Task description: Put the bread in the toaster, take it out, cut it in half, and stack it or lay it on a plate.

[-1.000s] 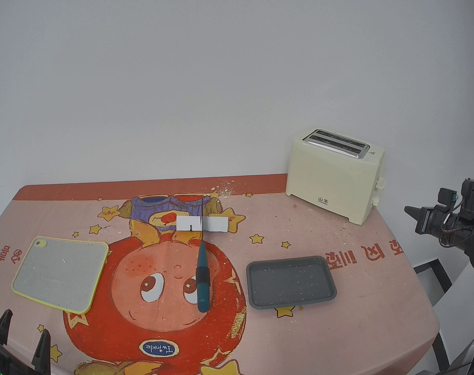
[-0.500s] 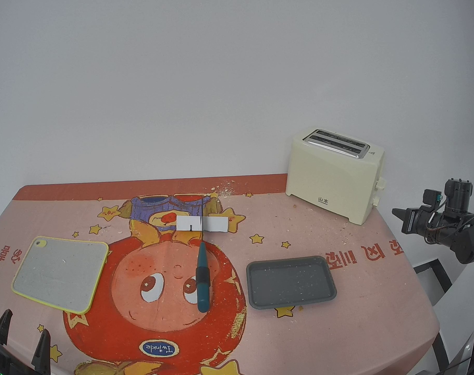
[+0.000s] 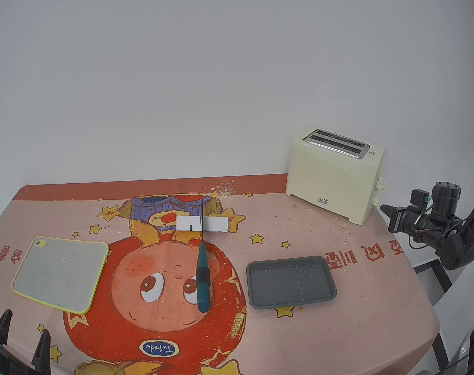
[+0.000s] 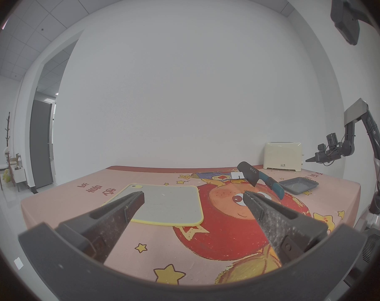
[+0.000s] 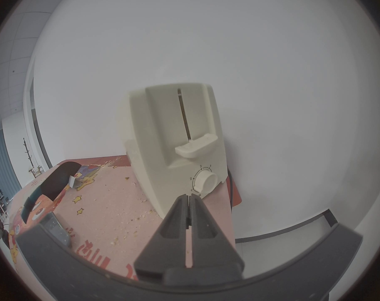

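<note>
Just off the toaster (image 3: 335, 181), at its lever (image 5: 196, 145) end | right pincer (image 3: 385, 209) is held pinched together, empty, levelled at dial | left pincer (image 4: 193, 195) is seen spread wide, farther off.

Cartoon cloth (image 3: 158, 313) over the desk (image 3: 403, 308)
Pink, starred (crumbs (image 3: 224, 187) strewn along its far side), with a small white card (image 3: 201, 223) near the middle.

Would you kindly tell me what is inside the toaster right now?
On the toaster, the two top slots look dark, with nothing sticking out above them. Its lever sits low on its track. Anything deeper inside is hidden by the walls.
</note>
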